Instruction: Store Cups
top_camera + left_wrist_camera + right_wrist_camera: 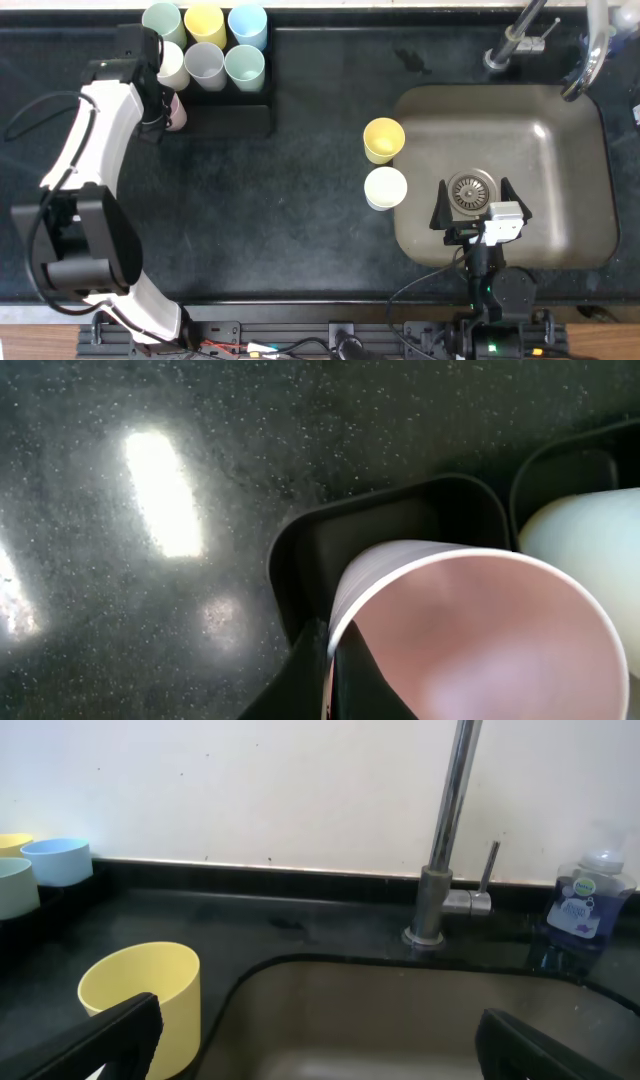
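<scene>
The left end effector (pixel 328 665) pinches the thin rim of a smooth, tapered pink cup (pixel 480 640). Its long axis is tilted, apparently over a slot of the glossy black tray (pixel 300 550) on the speckled tabletop (pixel 150 460). The right end effector (pixel 474 205) hangs spread above the steel sink (pixel 560 150).

I count nine in all. Six cups (pixel 205 62) stand in the one black rack (pixel 238 120), well left of the one sink (pixel 560 130). One pink cup (pixel 480 640) is pinched in my left gripper (pixel 328 670) there. Two yellow and white cups (pixel 384 140) stand just beside the sink. There is one tap (pixel 515 40) and one soap bottle (pixel 585 900).
</scene>
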Available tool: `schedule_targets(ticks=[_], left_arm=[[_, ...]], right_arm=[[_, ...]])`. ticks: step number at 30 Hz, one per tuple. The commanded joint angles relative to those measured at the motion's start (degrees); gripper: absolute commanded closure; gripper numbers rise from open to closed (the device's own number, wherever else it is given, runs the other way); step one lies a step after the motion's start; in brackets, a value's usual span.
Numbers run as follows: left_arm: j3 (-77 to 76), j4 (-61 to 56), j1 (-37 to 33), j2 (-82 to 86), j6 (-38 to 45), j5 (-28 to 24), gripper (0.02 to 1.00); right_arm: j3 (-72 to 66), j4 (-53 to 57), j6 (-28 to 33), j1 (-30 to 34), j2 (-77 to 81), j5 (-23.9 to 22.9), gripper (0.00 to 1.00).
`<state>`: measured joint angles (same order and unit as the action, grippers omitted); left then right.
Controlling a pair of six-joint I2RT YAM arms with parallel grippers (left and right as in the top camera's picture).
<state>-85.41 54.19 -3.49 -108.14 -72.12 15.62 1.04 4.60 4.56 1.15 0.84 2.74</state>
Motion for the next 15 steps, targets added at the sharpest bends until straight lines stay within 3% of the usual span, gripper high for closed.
schedule_targets(ticks=[1,6,8,11,15], left_arm=[[0.2,0.04,-0.48,-2.27,-3.21,-0.09,0.985],[0.2,-0.61,-0.52,-2.8,-3.19,-0.11,0.98],[0.2,-0.63,-0.52,-2.8,-3.21,-0.11,0.805],[0.2,-0.96,-0.52,-2.78,-3.19,-0.13,0.623],[0.2,-1.03,-0.52,-1.99,-3.19,-0.13,0.584]], right_arm=[[-0.76,-0.31,0.17,0.33,-0.63,-0.02,0.003],[-0.74,-0.31,0.2,0.33,-0.63,-0.02,0.005],[-0.76,-0.31,0.2,0.33,-0.63,-0.02,0.003],[-0.76,-0.31,0.17,0.33,-0.63,-0.02,0.007],[-0.76,-0.31,0.17,0.33,-0.63,-0.02,0.003]])
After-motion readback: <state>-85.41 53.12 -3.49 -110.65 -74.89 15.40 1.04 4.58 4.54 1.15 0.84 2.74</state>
